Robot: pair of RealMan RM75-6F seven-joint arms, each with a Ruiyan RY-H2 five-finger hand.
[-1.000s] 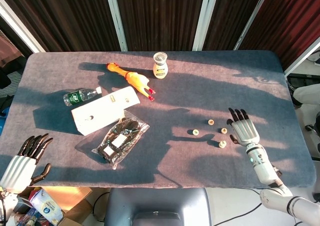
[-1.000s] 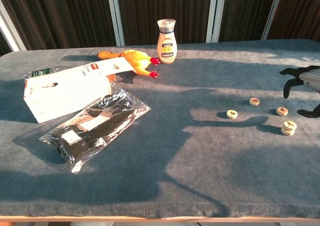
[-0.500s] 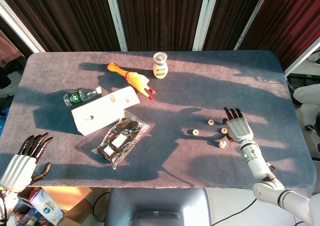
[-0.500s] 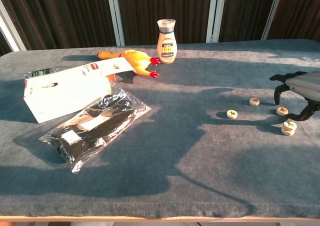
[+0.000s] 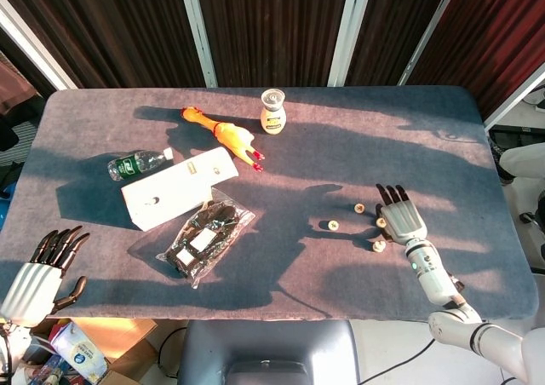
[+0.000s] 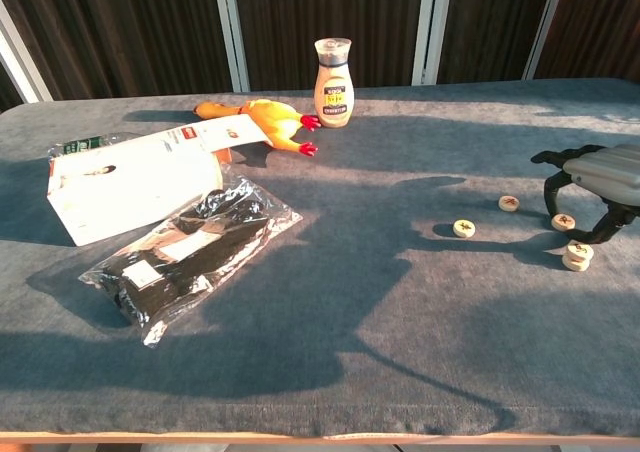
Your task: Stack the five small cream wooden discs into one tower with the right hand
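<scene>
Small cream wooden discs lie at the table's right: one single disc [image 5: 333,226] [image 6: 463,228] furthest left, a second disc [image 5: 359,206] [image 6: 509,203] behind it, a third disc [image 6: 562,222] under my right hand, and a two-disc stack [image 5: 377,246] [image 6: 576,257] nearest the front. My right hand [image 5: 402,217] [image 6: 595,182] is down at the table around the third disc, its dark fingers apart and curved downward, holding nothing. My left hand [image 5: 38,274] hangs off the table's front left corner, empty with fingers apart.
On the left half lie a black item in a clear bag [image 5: 204,238], a white box [image 5: 177,186] and a water bottle [image 5: 139,163]. A rubber chicken [image 5: 223,134] and a sauce bottle [image 5: 272,112] stand at the back centre.
My right hand has slid left, from the table's right side to the disc beside the stack. The discs and my left hand have stayed put.
</scene>
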